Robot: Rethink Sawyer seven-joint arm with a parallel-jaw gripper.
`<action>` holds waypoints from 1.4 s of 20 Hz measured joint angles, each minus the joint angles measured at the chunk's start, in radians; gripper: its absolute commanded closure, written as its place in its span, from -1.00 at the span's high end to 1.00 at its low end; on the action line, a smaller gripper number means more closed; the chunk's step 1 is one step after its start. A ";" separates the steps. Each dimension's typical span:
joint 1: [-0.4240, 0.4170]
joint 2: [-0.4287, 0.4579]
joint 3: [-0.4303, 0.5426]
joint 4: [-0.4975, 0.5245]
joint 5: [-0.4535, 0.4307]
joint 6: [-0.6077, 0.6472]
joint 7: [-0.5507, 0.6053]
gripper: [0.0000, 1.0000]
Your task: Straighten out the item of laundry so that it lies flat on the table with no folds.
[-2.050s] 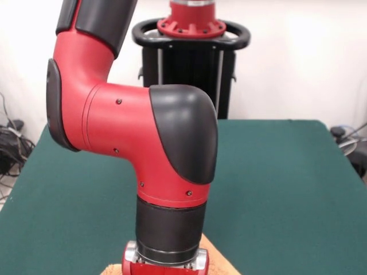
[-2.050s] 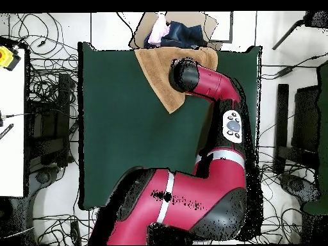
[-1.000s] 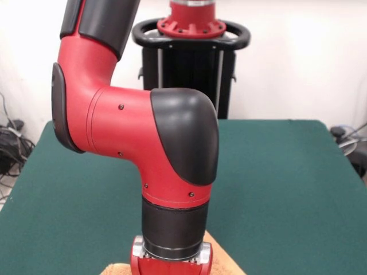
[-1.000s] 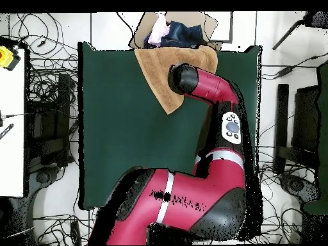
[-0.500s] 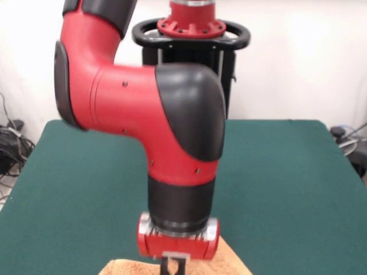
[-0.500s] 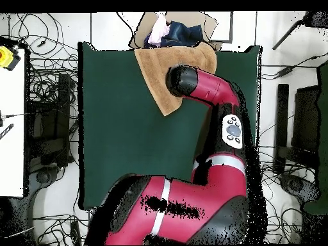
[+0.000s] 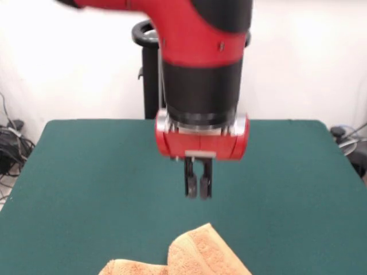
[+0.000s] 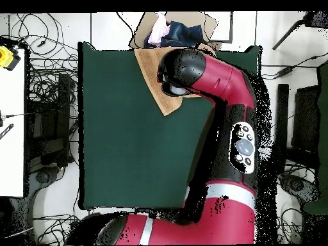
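The item of laundry (image 7: 195, 252), a light orange-tan towel, lies at the near edge of the green table (image 7: 80, 172) with a raised fold at its middle. My gripper (image 7: 198, 188) hangs well above it, a little further back. It is shut, with its dark fingers pressed together and nothing between them. In the overhead view the towel (image 8: 154, 73) sits at the table's top edge with a corner pointing down. The arm (image 8: 192, 70) covers much of the towel and hides the gripper.
A cardboard box (image 8: 205, 25) with blue and pink clothes stands just beyond the table's top edge in the overhead view. Cables and a white side table (image 8: 9, 115) lie off to the left. The arm's body crosses the table's right side.
The arm has risen from low over the towel, and the gripper now hangs clear above it. The towel stays on the table with a bunched fold.
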 measured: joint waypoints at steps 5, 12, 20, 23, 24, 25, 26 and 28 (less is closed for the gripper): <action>0.000 -0.050 0.000 0.003 0.023 0.007 0.000 -1.00; -0.003 -0.027 0.000 0.003 0.024 -0.040 0.000 -1.00; -0.007 0.095 0.000 -0.014 -0.023 -0.278 0.000 -1.00; -0.006 0.153 0.000 -0.026 -0.047 -0.342 0.000 -1.00; -0.006 0.167 0.000 -0.027 -0.052 -0.351 0.000 -1.00; -0.006 0.181 0.000 -0.028 -0.057 -0.355 0.000 -1.00; -0.006 0.190 0.000 -0.027 -0.061 -0.355 0.000 -1.00; -0.006 0.215 0.000 -0.028 -0.070 -0.355 0.000 -1.00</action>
